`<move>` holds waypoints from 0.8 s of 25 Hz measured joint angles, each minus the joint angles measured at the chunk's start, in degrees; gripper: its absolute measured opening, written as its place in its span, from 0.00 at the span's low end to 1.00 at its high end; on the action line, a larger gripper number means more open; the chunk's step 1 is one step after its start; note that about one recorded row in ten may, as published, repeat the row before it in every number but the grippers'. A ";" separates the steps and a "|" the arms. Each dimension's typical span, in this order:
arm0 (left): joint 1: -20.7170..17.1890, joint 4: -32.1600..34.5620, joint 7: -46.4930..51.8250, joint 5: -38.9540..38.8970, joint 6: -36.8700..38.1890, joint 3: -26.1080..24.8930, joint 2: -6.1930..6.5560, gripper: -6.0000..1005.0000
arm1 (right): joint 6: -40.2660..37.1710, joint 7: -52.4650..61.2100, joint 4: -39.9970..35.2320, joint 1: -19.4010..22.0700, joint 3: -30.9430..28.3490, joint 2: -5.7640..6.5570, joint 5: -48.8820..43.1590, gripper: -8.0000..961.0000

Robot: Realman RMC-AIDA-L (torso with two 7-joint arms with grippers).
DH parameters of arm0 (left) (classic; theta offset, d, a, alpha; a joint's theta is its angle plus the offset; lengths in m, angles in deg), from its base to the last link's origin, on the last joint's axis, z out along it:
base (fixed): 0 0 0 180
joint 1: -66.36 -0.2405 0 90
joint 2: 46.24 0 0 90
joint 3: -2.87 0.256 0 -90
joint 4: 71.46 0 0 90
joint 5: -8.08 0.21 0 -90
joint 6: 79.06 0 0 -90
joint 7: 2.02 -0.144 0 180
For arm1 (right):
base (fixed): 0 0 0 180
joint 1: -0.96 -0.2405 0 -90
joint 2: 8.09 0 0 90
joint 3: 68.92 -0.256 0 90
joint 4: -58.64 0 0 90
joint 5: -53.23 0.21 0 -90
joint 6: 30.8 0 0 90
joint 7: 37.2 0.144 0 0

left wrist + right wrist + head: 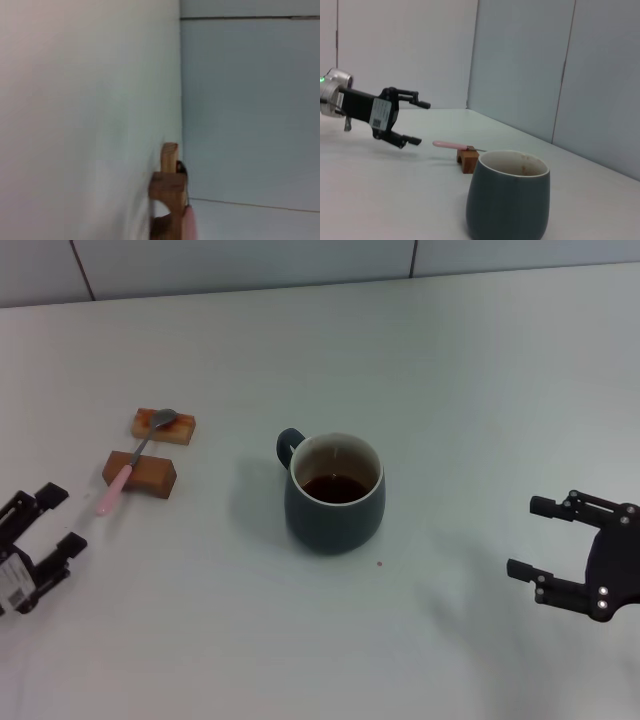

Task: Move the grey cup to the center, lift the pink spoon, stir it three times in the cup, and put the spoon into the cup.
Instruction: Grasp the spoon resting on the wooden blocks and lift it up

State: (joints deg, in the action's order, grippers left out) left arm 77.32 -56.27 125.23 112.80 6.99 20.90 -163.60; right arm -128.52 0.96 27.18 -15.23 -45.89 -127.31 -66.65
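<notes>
Grey cup (335, 495) standing upright near the middle of the white table (480, 380), loop handle turned toward the far left, dark brown liquid low inside. Probably heavy for its size, hard and glazed, so likely slippery under stiff fingers; also breakable, and apt to spill if tilted. Best taken across the round body or by the rim opposite the handle, kept level.

Pink spoon (138, 459) lying well to the left of the cup, bridged over two brown blocks (150, 450): metal bowl on the farther one, pale pink handle crossing the nearer one with its tip sticking out toward the robot. Thin, light, stiff; easy to knock off its supports. Raised handle gives room under it, so a pinch on the pink part just past the nearer block seems the good place.

Left gripper (38, 540) low at the left edge, near the spoon's handle tip but not touching, fingers spread apart, holding nothing. Right gripper (560, 545) at the right side, well apart from the cup, fingers likewise spread and empty.
</notes>
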 joint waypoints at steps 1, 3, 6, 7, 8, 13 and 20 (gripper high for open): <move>0.00 0.00 0.00 0.00 0.00 0.00 0.00 0.82 | -0.02 0.02 -0.02 -0.10 0.00 -0.05 0.00 0.78; -0.01 -0.89 -0.04 0.05 -0.40 -0.08 -0.40 0.82 | -0.04 0.02 -0.05 -0.15 0.00 -0.05 0.00 0.78; 0.17 -2.44 -0.05 -0.01 -1.14 -0.23 -0.60 0.82 | -0.11 0.04 -0.13 -0.22 0.00 -0.06 0.00 0.78; 0.19 -2.86 -0.13 -0.06 -1.34 -0.28 -0.60 0.82 | -0.13 0.05 -0.15 -0.23 0.00 -0.06 0.00 0.78; 0.19 -3.39 -0.29 -0.15 -1.60 -0.39 -0.60 0.82 | -0.13 0.05 -0.15 -0.23 0.00 -0.06 0.00 0.78; 1.03 -4.42 -0.66 -0.36 -2.05 -1.11 -0.80 0.82 | -0.29 0.07 -0.19 -0.06 0.00 -0.06 0.48 0.78; 2.31 -5.02 -1.26 -0.78 -2.72 -1.40 -0.94 0.82 | -0.57 0.11 -0.19 0.16 0.00 -0.06 0.62 0.78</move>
State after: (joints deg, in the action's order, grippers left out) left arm 79.63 -61.29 123.97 112.02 4.28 19.51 -164.54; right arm -129.08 1.07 26.99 -15.07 -45.89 -127.36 -66.03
